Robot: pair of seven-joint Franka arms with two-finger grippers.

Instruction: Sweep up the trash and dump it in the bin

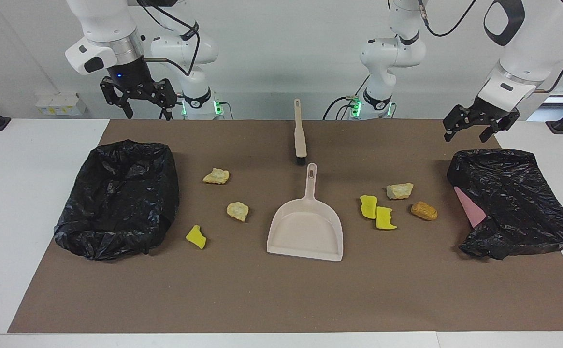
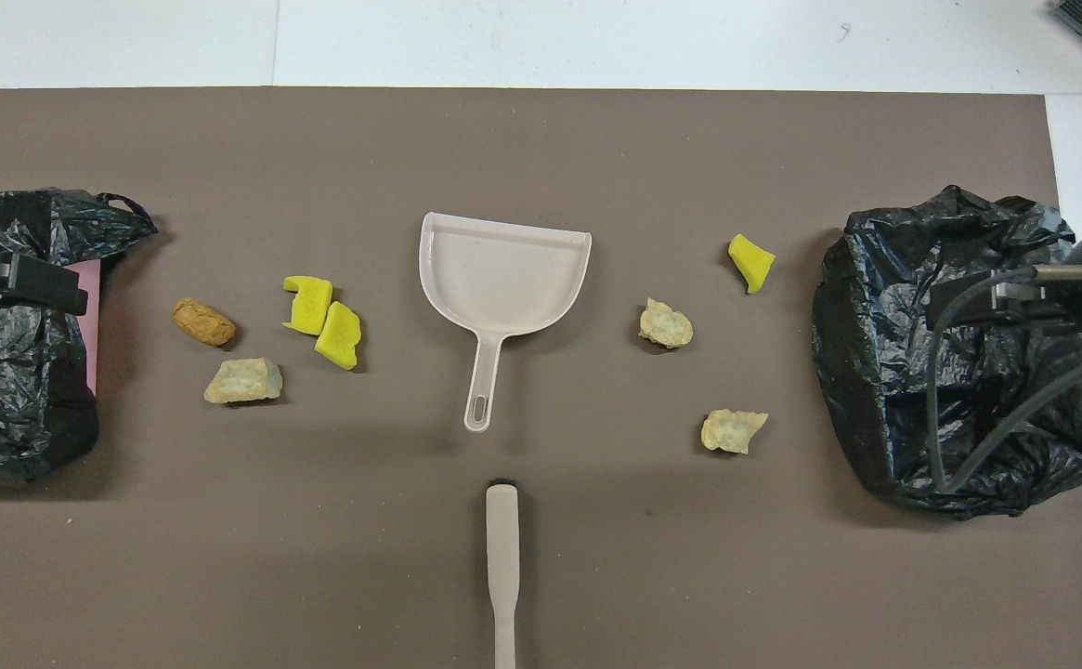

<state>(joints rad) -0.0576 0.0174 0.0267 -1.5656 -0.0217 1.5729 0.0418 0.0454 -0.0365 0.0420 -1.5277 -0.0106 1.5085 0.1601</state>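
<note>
Several small pieces of trash lie on the brown mat on both sides of the beige dustpan (image 1: 305, 227) (image 2: 503, 279). Toward the right arm's end are two tan lumps (image 1: 216, 176) (image 1: 238, 210) and a yellow bit (image 1: 196, 236). Toward the left arm's end are two yellow bits (image 1: 368, 206) (image 1: 385, 218), a tan lump (image 1: 399, 190) and a brown lump (image 1: 424, 210). The beige brush (image 1: 300, 133) (image 2: 501, 557) lies nearer to the robots than the dustpan's handle. My right gripper (image 1: 148, 110) hangs open over the mat's edge, holding nothing. My left gripper (image 1: 467, 136) hangs open above the black bag at its end, also holding nothing.
A bin lined with a black bag (image 1: 119, 198) (image 2: 958, 353) stands open at the right arm's end. A crumpled black bag over a pink bin (image 1: 508, 203) (image 2: 11, 372) sits at the left arm's end. White table (image 1: 30, 193) borders the mat.
</note>
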